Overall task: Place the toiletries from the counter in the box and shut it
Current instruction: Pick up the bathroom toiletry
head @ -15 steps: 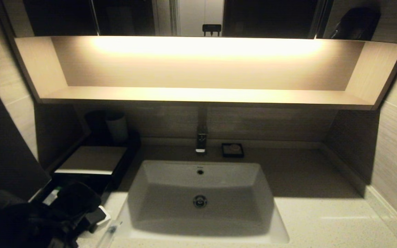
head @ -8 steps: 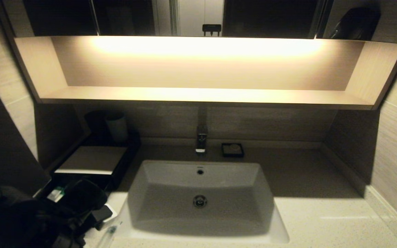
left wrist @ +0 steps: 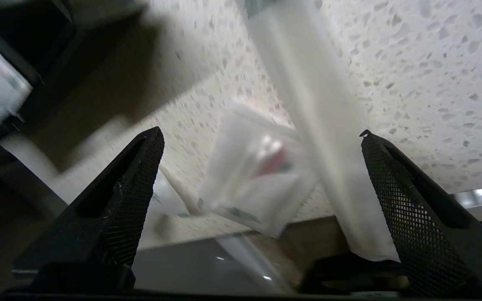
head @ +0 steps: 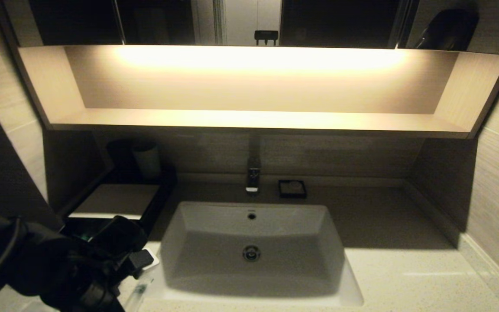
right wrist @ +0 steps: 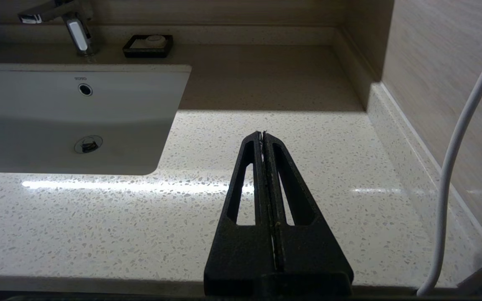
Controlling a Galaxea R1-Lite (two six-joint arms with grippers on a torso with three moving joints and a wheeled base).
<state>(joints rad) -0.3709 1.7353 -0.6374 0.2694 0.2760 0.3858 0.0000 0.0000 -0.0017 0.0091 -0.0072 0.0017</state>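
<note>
change: left end effector (left wrist: 262,138) is sitting further in from the bench's (right wrist: 316,167) front-left corner than a second ago, now covering most of the drawer of the box (head: 115,200)
left arm: hanging low over that corner, fingers (left wrist: 134,184) spread wide apart, gripping nothing
toiletries: a clear-wrapped stick (left wrist: 320,125) and a sachet (left wrist: 257,175) are lying on the bench between the fingers
box: sitting at the bench's left edge
right end effector (right wrist: 264,136): hovering over the bench's right side, fingers pressed together, empty
</note>
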